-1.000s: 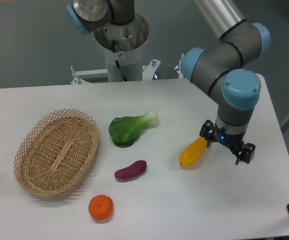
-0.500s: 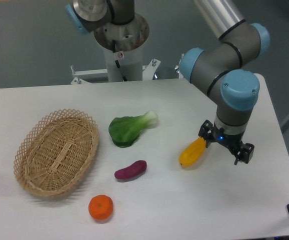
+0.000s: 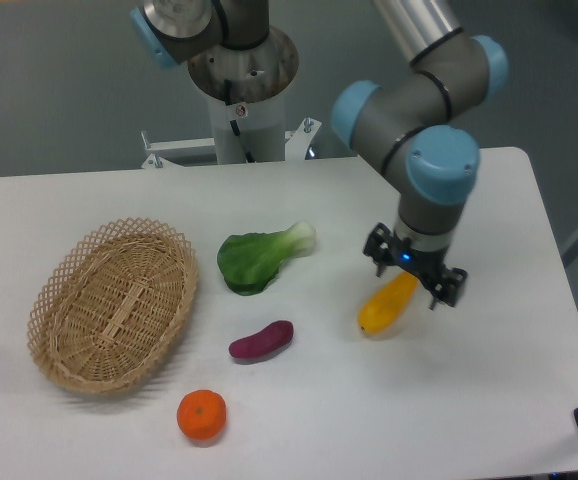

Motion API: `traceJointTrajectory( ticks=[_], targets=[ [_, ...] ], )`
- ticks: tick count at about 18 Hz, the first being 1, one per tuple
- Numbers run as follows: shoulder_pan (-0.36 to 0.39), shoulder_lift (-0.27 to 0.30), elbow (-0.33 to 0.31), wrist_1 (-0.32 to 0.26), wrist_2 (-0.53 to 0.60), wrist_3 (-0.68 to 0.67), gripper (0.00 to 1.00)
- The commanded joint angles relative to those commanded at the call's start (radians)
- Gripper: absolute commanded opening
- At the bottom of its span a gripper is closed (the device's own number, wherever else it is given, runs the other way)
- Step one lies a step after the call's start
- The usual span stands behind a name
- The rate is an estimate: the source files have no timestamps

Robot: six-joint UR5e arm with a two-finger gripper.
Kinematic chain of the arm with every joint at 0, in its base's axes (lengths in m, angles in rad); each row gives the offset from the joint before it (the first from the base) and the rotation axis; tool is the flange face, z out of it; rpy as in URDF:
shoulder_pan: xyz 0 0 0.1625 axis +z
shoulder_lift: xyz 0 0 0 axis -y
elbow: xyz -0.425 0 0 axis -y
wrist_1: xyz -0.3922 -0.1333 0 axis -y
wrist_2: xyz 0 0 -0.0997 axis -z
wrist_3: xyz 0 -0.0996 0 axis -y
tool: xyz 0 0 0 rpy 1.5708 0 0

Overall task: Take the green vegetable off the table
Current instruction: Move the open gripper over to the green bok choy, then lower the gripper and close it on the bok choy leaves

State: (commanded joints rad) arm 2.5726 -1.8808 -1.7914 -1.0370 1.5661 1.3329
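The fingers [image 3: 415, 277] hang spread apart, two dark prongs with nothing between them, poised above the upper end of the yellow elongated vegetable [image 3: 386, 305], which lies tilted on the white rounded-corner surface [image 3: 529, 350] just below and a little to the left of them. The prongs do not touch the yellow piece; they hang well clear above it. Above the fingers rises the grey arm with its pale blue joint caps [image 3: 439, 165]. Well off to the left of the fingers lies the green vegetable with its broad dark leaf and short pale stalk [image 3: 261, 256], flat on the surface, stalk end pointing back toward the fingers. Below it and nearer the front sits a small purple eggplant-shaped piece [image 3: 261, 340], then a round orange fruit [image 3: 201, 414] further down-left. Farthest from the fingers, at the left, rests an oval woven wicker basket [image 3: 112, 302].
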Motion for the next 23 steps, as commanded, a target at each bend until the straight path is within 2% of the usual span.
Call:
traceJointTrajectory(
  ticks=[8,12,17,20,21,23],
  targets=[
    [-0.068,0.074,-0.195,0.0,-0.014,0.008,1.0],
    [-0.072,0.103,-0.281,0.0,-0.017,0.014,1.0],
    [-0.097,0.101,-0.296,0.006,-0.024,0.005,1.0],
    [-0.109,0.089,-0.299,0.055,-0.025,0.002,1.0],
    [-0.109,0.086,-0.301,0.067,-0.024,-0.006,0.96],
    [-0.109,0.084,-0.299,0.069,-0.024,-0.009,0.81]
  ],
)
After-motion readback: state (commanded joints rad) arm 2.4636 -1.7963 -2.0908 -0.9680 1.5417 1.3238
